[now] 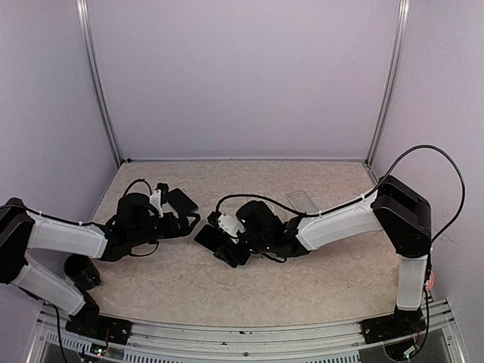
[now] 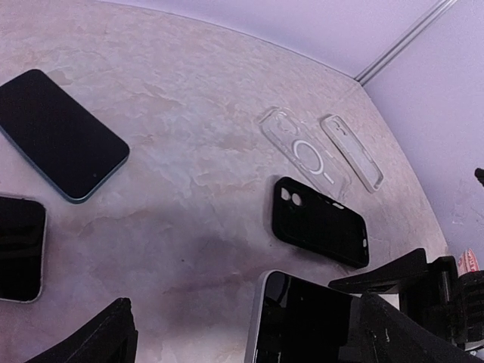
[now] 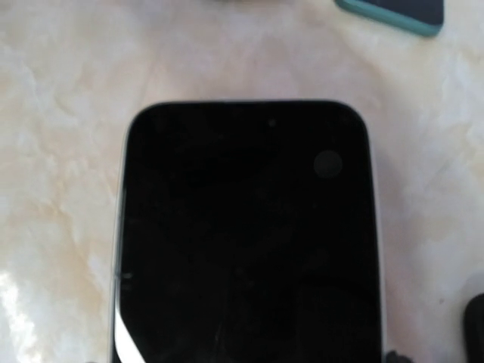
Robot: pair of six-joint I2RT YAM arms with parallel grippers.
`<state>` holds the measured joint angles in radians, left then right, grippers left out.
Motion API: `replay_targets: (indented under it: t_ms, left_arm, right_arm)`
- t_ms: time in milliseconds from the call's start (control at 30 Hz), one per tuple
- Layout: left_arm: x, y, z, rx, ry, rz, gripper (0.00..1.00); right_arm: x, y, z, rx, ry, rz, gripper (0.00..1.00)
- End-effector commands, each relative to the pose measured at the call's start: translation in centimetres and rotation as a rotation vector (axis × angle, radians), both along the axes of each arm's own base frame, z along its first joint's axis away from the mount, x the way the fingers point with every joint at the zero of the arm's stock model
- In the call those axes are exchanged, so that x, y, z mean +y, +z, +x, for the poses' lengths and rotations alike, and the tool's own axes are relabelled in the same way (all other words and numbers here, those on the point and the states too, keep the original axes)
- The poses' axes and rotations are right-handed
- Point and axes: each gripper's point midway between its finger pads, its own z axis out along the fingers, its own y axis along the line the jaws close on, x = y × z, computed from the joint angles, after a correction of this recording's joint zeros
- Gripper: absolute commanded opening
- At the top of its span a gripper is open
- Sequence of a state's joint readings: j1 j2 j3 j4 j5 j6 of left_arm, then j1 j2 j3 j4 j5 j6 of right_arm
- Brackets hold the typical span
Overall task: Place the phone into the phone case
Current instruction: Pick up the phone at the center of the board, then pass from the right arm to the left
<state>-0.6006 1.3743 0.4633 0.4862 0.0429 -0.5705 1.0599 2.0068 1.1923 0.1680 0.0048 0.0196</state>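
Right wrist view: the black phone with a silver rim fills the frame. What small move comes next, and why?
Probably open the right gripper to set down the black silver-rimmed phone: it already holds the phone, low over the table, and the transparent phone case with the white ring lies empty apart.

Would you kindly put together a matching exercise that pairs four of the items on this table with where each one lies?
Things:
1. teal-rimmed phone
2. ring-marked clear case
3. black case
4. silver-rimmed phone

Places:
A. fills the right wrist view
B. next to a narrower clear case
C. upper left of the left wrist view
D. directly below the ring-marked clear case in the left wrist view

Pairs: 1-C, 2-B, 3-D, 4-A
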Motion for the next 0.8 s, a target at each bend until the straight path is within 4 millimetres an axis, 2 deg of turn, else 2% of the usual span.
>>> replay_targets:
  t_ms: [0, 267, 433, 767]
  left_arm:
    - [-2.4, 2.7, 0.2, -0.058, -0.122, -0.065, 0.99]
    - [-4.9, 2.1, -0.7, -0.001, -0.269, -0.098, 0.91]
    - [-5.7, 1.6, -0.8, 0.025, -0.310, -0.126, 0.90]
    - [-7.8, 2.4, -2.3, 0.046, -0.459, -0.208, 0.83]
  right_arm:
    - [0.1, 4.6, 0.5, -0.106, 0.012, 0.104, 0.72]
    - [-1.1, 6.1, 0.0, -0.177, 0.029, 0.123, 0.72]
    - [-1.9, 7.0, -0.6, -0.218, 0.046, 0.139, 0.71]
    - [-2.2, 7.5, -1.2, -0.274, 0.055, 0.148, 0.71]
